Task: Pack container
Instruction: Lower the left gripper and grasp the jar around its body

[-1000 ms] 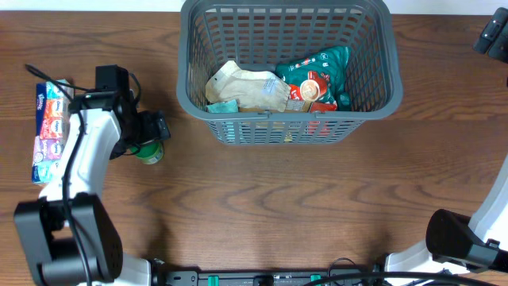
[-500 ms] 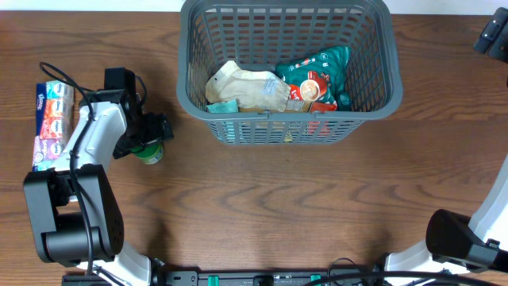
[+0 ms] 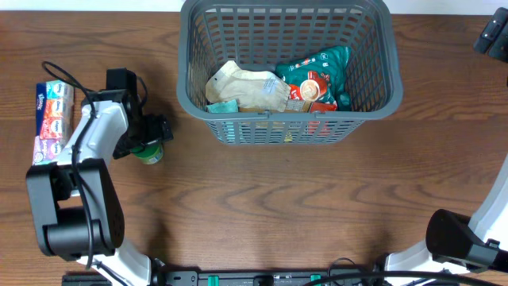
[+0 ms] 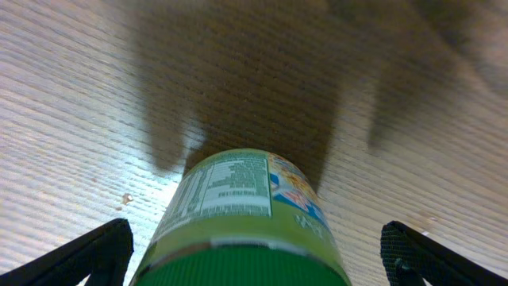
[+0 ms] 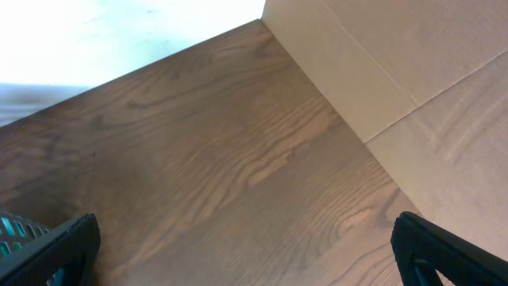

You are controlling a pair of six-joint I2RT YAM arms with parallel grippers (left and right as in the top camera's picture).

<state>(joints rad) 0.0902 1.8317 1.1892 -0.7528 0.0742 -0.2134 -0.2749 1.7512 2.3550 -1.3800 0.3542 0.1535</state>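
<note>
The grey container (image 3: 287, 111) stands at the table's far middle and holds a beige bag (image 3: 242, 86) and a teal snack packet (image 3: 317, 73). A small green jar (image 3: 149, 152) with a green lid lies on the wood left of the container. My left gripper (image 3: 151, 137) is right over it. In the left wrist view the jar (image 4: 246, 214) fills the space between my open fingertips (image 4: 95, 253), with a gap on each side. My right gripper (image 5: 254, 254) is open over bare wood at the far right corner (image 3: 492, 36), holding nothing.
A pack of tissue packets (image 3: 51, 119) lies at the left edge, just beyond my left arm. A sliver of the container's rim (image 5: 12, 230) shows at the lower left of the right wrist view. A cardboard wall (image 5: 413, 87) borders the table's far right.
My left arm has come down a little and settled over the green jar. The right arm and the items in the container have not moved.
</note>
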